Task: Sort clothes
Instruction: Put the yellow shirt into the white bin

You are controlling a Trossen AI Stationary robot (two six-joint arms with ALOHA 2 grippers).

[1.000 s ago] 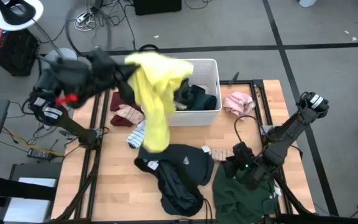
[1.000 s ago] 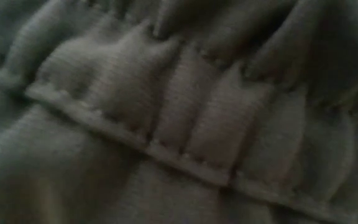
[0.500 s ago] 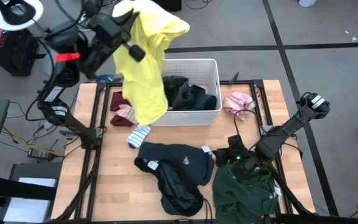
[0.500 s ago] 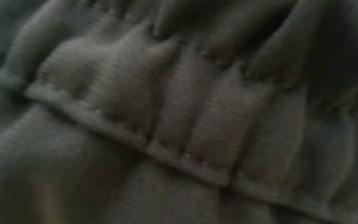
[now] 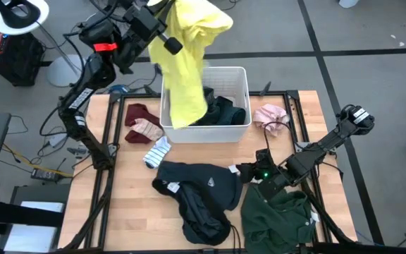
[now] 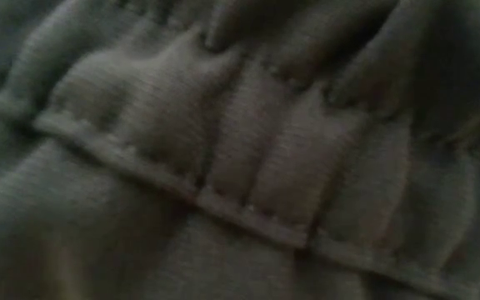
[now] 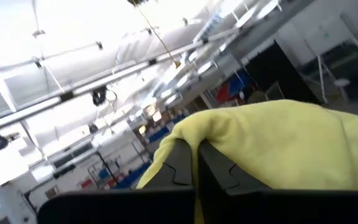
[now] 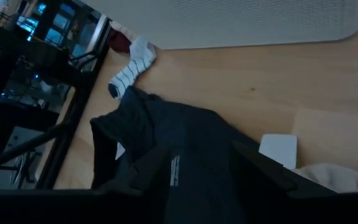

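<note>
My left gripper (image 5: pixel 171 13) is raised high above the far left of the table and is shut on the yellow shirt (image 5: pixel 185 77). The shirt hangs down over the left part of the white bin (image 5: pixel 240 77). My right gripper (image 5: pixel 247 173) is open and low over the table, between the black top (image 5: pixel 199 190) and the dark green top (image 5: pixel 277 219). In the right wrist view its fingers (image 8: pixel 148 171) stand apart, with the black top (image 8: pixel 185 143) ahead of them. Dark green cloth (image 6: pixel 240 150) fills the low view. My left gripper pinches the yellow shirt between its two shut fingers (image 7: pixel 196 163). A bunched part of the cloth (image 7: pixel 241 134) drapes over the fingertips and hides which part is held. The shirt hangs slack below the gripper, lifted clear of the table.
Dark clothes (image 5: pixel 220 113) lie in the bin. A pink piece (image 5: pixel 270 115) lies right of the bin. A maroon piece (image 5: pixel 136 113), a pink striped piece (image 5: pixel 145 128) and a striped sock (image 5: pixel 157 152) lie to its left. A small white piece (image 5: pixel 232 171) lies by my right gripper.
My left gripper has risen and gone toward the table's far edge with the yellow shirt. The shirt's lower end has left the table's middle and now hangs over the bin. My right gripper has gone toward the table's left, off the dark green top toward the black top.
</note>
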